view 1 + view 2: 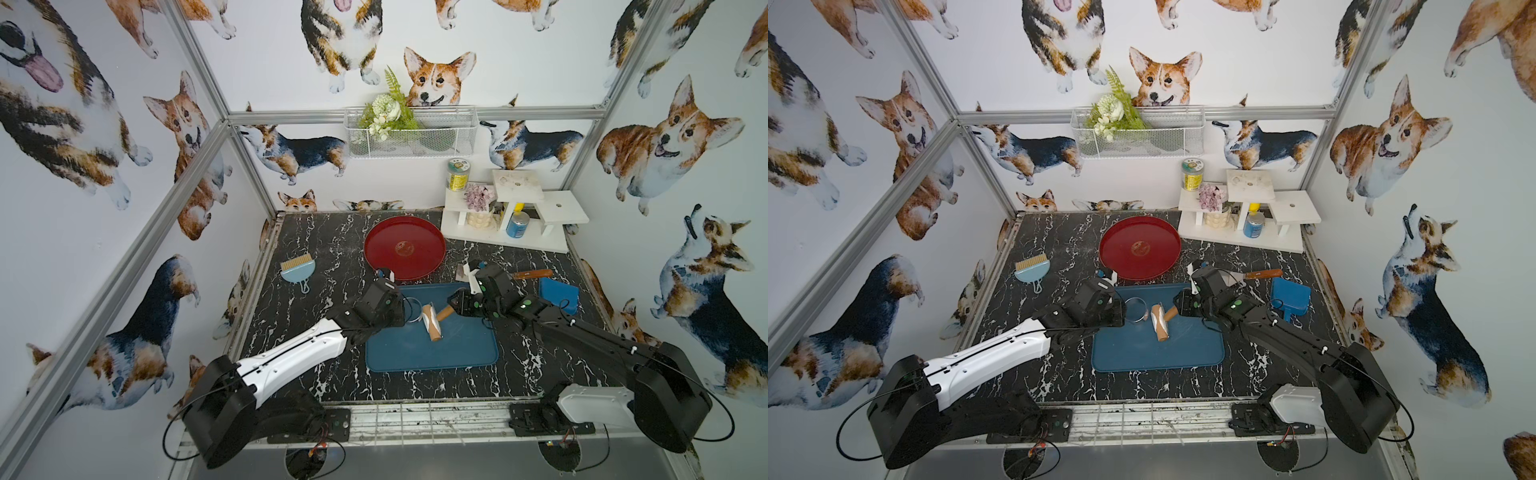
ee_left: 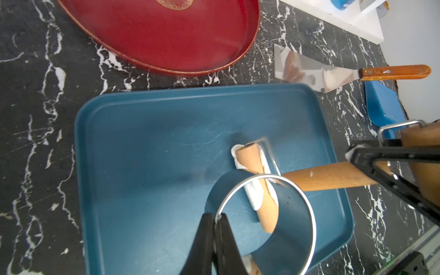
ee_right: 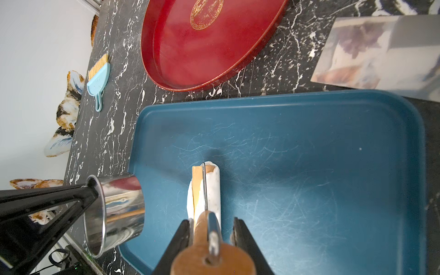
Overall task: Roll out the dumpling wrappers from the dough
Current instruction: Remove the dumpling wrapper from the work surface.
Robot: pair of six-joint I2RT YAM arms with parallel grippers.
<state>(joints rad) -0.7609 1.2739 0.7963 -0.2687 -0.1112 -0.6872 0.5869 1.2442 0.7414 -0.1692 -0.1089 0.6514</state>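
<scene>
The dough (image 2: 253, 195) is a white sheet stuck round the wooden roller (image 1: 432, 322) over the blue tray (image 1: 415, 357). It also shows on the roller (image 3: 197, 188) as dough (image 3: 213, 190). My right gripper (image 3: 212, 221) is shut on the roller's wooden handle (image 2: 328, 176), and shows in a top view as the right gripper (image 1: 451, 303). My left gripper (image 2: 215, 216) is shut on the rim of a metal ring cutter (image 2: 292, 214), held just left of the roller. The cutter (image 1: 1136, 309) shows in a top view too. No dumpling wrappers are in view.
A red round plate (image 1: 405, 247) stands behind the tray. A steel scraper (image 2: 300, 69) with a wooden handle and a blue scoop (image 1: 559, 293) lie to the right. A small brush lies at the left. A white shelf (image 1: 511, 216) fills the back right corner.
</scene>
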